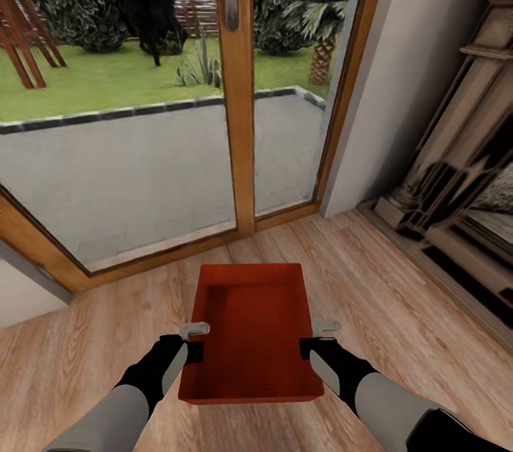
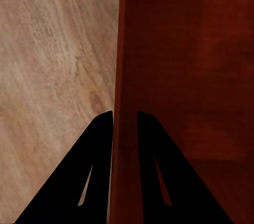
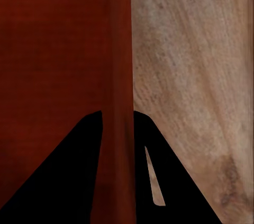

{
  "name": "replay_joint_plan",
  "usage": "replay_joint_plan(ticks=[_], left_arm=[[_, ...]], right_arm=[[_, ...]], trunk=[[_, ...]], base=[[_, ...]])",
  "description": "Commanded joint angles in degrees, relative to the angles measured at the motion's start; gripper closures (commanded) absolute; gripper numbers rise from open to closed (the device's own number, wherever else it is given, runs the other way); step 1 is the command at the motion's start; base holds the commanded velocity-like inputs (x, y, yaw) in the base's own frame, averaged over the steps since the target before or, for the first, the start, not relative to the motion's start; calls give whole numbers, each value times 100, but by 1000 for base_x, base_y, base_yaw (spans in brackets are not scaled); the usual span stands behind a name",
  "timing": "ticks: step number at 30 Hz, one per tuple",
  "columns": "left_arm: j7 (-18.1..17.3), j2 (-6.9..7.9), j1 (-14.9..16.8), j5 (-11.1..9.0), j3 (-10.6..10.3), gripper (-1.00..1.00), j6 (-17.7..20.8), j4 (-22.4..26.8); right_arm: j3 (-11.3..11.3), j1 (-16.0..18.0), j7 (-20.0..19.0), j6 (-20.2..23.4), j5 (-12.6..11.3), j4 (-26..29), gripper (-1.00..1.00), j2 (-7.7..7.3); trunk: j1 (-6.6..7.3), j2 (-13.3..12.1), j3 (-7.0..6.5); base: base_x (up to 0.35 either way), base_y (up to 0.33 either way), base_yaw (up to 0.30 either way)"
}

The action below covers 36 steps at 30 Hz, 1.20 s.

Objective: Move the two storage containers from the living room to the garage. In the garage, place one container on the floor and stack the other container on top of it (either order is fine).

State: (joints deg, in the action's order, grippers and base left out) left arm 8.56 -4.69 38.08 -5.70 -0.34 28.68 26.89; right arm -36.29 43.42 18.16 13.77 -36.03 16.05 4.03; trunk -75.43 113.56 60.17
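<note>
A: Starting at nine o'clock, what's there?

B: The left gripper (image 1: pixel 194 340), clenched on the left wall of the storage container (image 1: pixel 253 338). In the left wrist view its fingers (image 2: pixel 98 150) straddle that wall (image 2: pixel 124 75), one outside, one inside.

A: And the bin itself?

B: At six o'clock, dead centre, open top up and empty, held between both arms above the light wood floor (image 1: pixel 370 274). I can't tell whether it is lifted clear or still resting.

A: At three o'clock?

B: The right gripper (image 1: pixel 317 338) pinches the right wall (image 3: pixel 116 75) the same way, a finger on each side.

A: What's ahead?

B: Glass doors (image 1: pixel 239 96) at twelve o'clock, patio and lawn beyond; a carved fireplace surround (image 1: pixel 456 174) at two o'clock.

A: So, progress?

B: Early, I'd judge. One container is in hand but still in the living room. The carry to the garage, the second bin and the stacking all remain.
</note>
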Motion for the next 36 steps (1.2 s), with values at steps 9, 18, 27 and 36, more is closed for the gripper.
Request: replay_joint_plan(ticks=[9,18,27,36], left_arm=[[128,73,-2,104,-13,100,55,-184],[128,74,-2,104,-11,100,57,-183],[128,74,-2,104,-11,100,59,-184],[128,74,-2,104,-14,100,59,-184]], right_arm=[[17,9,48,29,131,30,100,-7],[17,9,47,36,131,30,100,-7],[17,17,43,72,136,30,100,1],[17,18,39,73,132,30,100,2]], trunk=[[199,-361,-159],[397,-722,-320],[594,-1083,-482],[792,-1443,-643]], base=[[0,0,0],[0,0,0],[0,0,0],[0,0,0]])
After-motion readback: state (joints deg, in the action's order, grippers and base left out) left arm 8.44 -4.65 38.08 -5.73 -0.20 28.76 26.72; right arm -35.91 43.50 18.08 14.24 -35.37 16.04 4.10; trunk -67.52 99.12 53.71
